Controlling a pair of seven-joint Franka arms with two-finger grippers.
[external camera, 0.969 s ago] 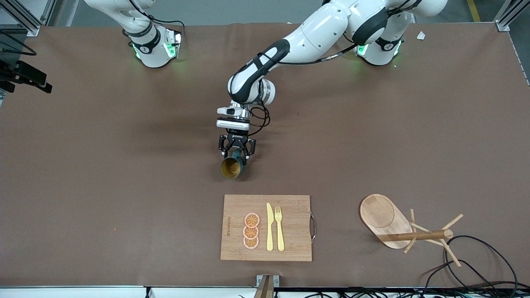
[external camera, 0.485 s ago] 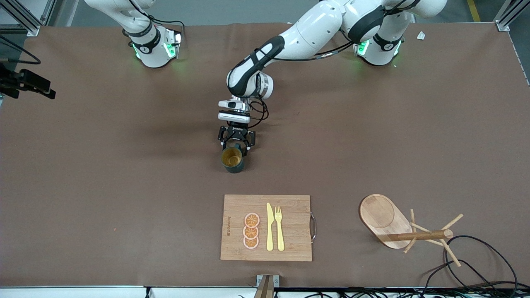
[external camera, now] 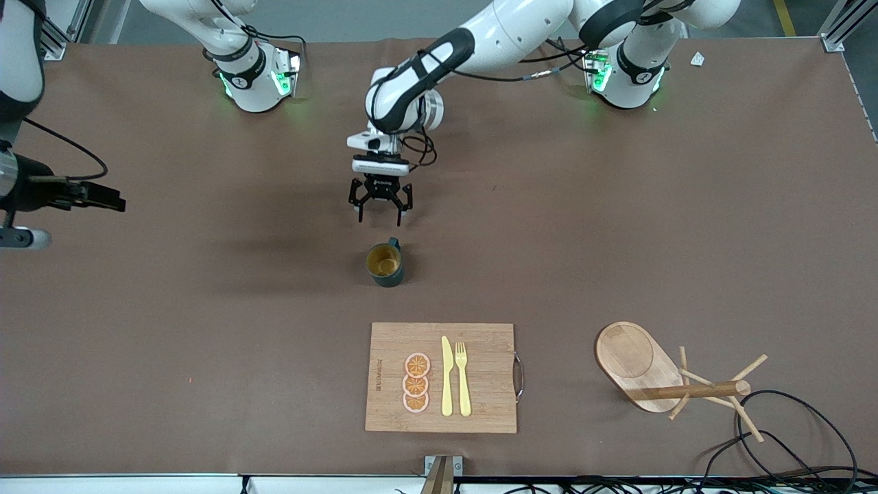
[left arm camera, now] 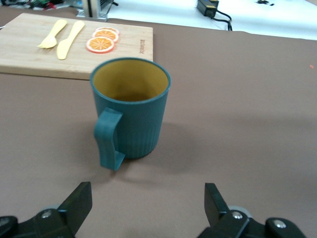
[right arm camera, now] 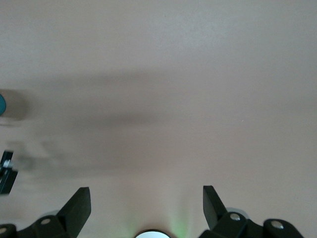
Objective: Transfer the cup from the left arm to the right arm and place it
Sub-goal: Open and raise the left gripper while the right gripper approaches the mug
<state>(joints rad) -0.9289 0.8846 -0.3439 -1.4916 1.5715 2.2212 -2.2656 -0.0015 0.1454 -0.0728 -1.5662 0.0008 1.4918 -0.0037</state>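
On my bench (external camera: 206, 309) I see a cutting board (external camera: 480, 343) carrying three orange slices (external camera: 416, 383), a knife (external camera: 446, 377) and a fork (external camera: 464, 379); a toppled wooden rack (external camera: 658, 374) lies toward the left arm's end.

Item: one cup (external camera: 385, 265). We record a small dark teal mug with fine upright ribbing on its wall, a yellow-brown inside and a small flat loop handle (left arm camera: 108, 140) of the same teal. We find it standing upright on the brown table (external camera: 206, 309), mouth up, with nothing in it that we can see. It sits near the table's middle, farther from the front camera than the wooden board (external camera: 384, 343), apart from it. Nothing touches it; its handle points away from the board.
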